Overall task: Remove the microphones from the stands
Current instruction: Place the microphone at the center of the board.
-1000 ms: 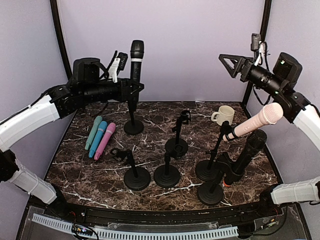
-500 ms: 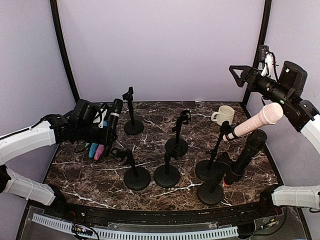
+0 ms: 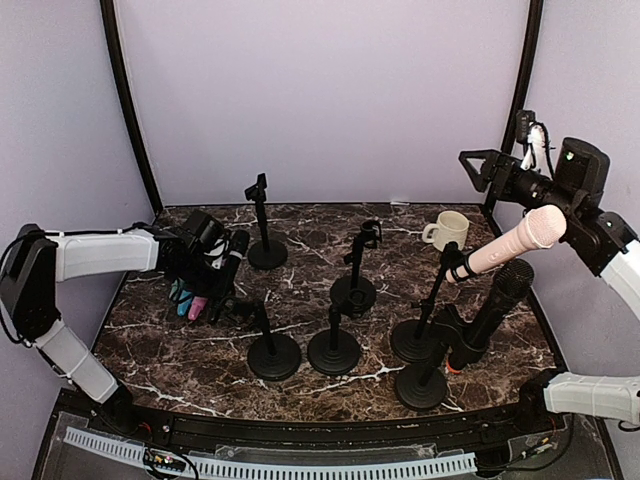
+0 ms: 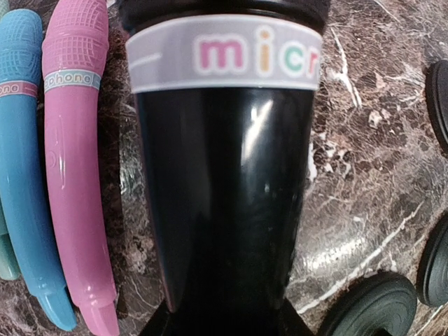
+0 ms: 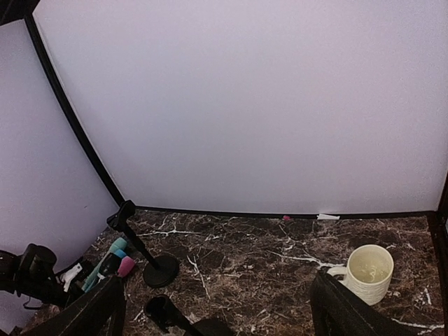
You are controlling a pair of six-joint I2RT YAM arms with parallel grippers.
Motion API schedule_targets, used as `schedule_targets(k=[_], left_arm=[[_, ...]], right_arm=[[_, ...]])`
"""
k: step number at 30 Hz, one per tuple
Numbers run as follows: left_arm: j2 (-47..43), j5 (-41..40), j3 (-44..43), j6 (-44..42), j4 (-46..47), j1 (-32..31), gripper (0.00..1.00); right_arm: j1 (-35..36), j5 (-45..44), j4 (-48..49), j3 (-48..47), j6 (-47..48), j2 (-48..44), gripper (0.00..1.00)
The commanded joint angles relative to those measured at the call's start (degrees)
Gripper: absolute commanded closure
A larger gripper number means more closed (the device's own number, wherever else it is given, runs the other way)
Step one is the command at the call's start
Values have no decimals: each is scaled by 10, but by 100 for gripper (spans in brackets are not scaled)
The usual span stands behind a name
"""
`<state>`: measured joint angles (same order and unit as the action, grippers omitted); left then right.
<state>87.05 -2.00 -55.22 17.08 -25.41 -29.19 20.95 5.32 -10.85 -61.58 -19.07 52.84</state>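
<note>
Left pincer (image 3: pixel 213 262) clamped on black mic (image 4: pixel 224 175), low over counter (image 3: pixel 180 350) near left edge. Mic is just beside pink mic (image 4: pixel 73 175) and blue mic (image 4: pixel 21 182) lying flat, apart from back-left stand (image 3: pixel 262 225). Right pincer (image 3: pixel 478 170) wide, high over right edge, holding nothing.

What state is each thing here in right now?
Left gripper: shut on held black microphone.
Right gripper: open, raised, empty.
Held black microphone: off any stand.
Pink microphone: clipped in stand, tilted.
Other black microphone: in stand, tilted.
Rear-left stand: empty.
Mug: upright.
</note>
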Motion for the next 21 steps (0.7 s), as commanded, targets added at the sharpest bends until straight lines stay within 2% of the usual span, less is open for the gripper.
schedule_targets(k=[1, 11, 14, 21], left_arm=[[42, -2, -44, -29, 1, 14, 84], [136, -26, -86, -40, -11, 35, 78], [145, -40, -89, -40, -12, 38, 66], [153, -46, -89, -43, -18, 41, 52]], right_arm=[[-3, -10, 7, 5, -6, -17, 8], [-2, -25, -5, 11, 0, -27, 7], [-2, -29, -9, 15, 2, -31, 8], [-3, -30, -8, 19, -1, -33, 8]])
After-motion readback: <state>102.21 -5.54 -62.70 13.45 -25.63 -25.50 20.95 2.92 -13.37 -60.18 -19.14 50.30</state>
